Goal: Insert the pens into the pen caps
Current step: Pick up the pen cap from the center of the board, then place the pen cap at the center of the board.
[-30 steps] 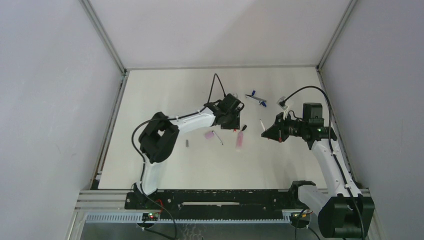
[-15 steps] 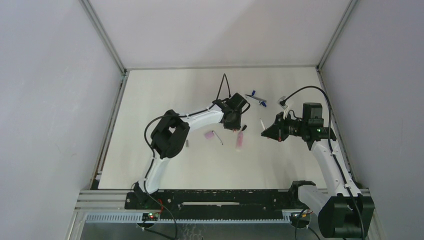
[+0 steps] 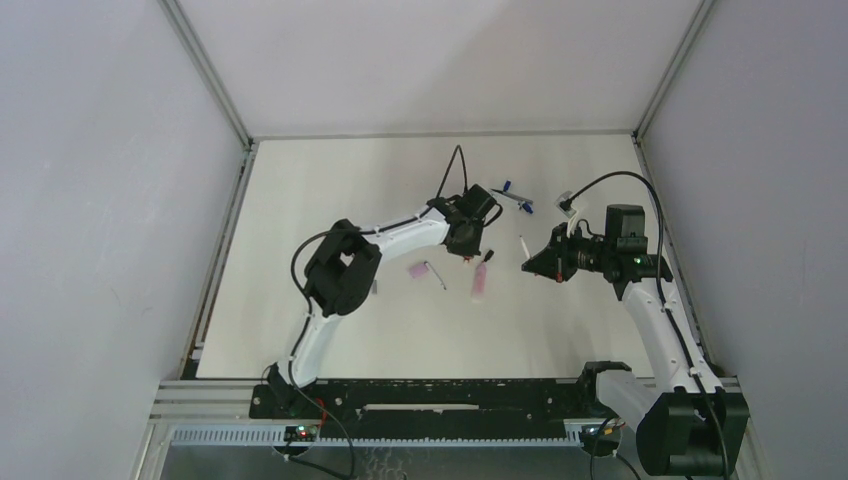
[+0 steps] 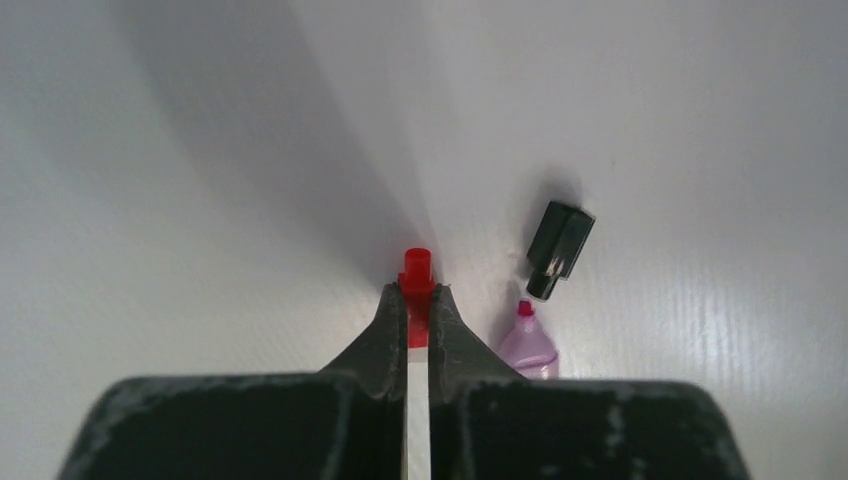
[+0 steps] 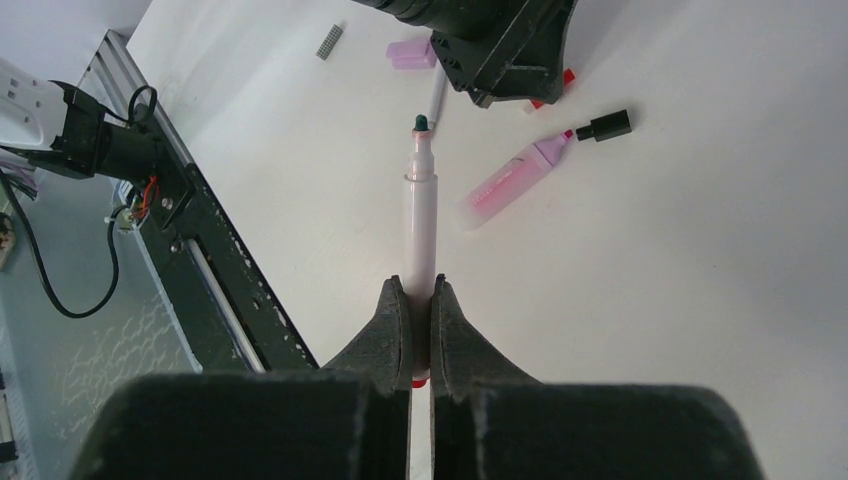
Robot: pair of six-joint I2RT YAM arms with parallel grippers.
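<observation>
The left claw (image 4: 416, 300) is clenching the red cap (image 4: 416, 265), which is lying on the white table (image 4: 200, 200) just beside the pink marker (image 4: 530, 345) and near a black cap (image 4: 560, 245). The right claw (image 5: 417, 295) is gripping a thin white pen (image 5: 420, 200) by its rear end, its dark tip pointing toward the left arm. The fingers are pinching only part of the cap, so a slow, straight lift seems wise. Its open end should then be turned to face the pen tip and the two lined up before pushing. Because the pen is being held far back, its tip may swing aside under a hard push. The cap's open end is not showing, and much of it is hiding between the fingers. From above it is only a red speck under the wrist. The pen's rear is disappearing into the right claw, with only a bit of red peeking out.
</observation>
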